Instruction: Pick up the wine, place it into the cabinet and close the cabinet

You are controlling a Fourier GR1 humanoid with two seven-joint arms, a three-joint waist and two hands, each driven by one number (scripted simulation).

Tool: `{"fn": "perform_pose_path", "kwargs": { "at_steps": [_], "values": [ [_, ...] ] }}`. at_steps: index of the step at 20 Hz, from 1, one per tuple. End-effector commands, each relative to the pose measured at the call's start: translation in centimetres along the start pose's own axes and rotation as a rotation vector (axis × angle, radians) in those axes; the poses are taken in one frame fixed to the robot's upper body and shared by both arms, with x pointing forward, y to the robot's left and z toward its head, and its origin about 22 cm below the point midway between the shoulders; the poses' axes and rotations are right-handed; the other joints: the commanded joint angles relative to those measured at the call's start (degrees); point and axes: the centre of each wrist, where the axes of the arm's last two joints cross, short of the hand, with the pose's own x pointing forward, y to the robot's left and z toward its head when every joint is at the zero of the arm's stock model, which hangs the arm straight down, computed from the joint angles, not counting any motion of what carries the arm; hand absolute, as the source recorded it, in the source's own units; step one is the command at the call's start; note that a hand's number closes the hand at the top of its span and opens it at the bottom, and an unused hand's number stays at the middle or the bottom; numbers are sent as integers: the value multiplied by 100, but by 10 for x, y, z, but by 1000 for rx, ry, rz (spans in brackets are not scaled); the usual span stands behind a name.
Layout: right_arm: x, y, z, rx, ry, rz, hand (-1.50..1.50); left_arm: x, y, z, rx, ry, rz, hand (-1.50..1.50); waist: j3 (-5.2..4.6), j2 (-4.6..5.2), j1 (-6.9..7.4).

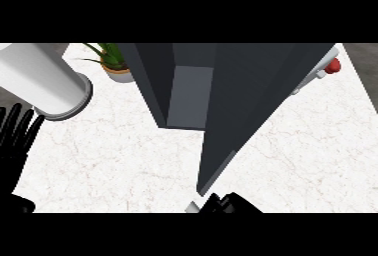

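The right hand (225,204), fingers straight, touches the near edge of the open cabinet (244,95) door, seemingly closing it; next: swing it shut; the wine is not visible.

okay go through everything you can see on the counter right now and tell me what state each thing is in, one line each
cabinet: standing on the counter, its door swung open toward the robot.
wine: not visible.
left hand: open, fingers up, resting at the view's left edge.
right hand: at the bottom edge by the door's lower corner; fingers not clear.
potted plant: upright, behind the cabinet's left side.
white cylinder: upright, top left.
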Motion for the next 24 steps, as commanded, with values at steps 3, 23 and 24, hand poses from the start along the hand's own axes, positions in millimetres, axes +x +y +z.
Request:
{"fn": "perform_pose_path", "kwargs": {
  "at_steps": [3,23,24],
  "values": [
    [26,25,-79,34,35,-37,150,11,9,5,12,-4,-8,-150,19,-34,-67],
    [-51,-48,-167,-152,130,-157,150,24,42,3,68,-22,-38,-150,40,-11,-292],
    [-56,-86,-160,-161,134,-153,150,16,26,10,45,-28,-42,-150,43,-10,-272]
  ]
}}
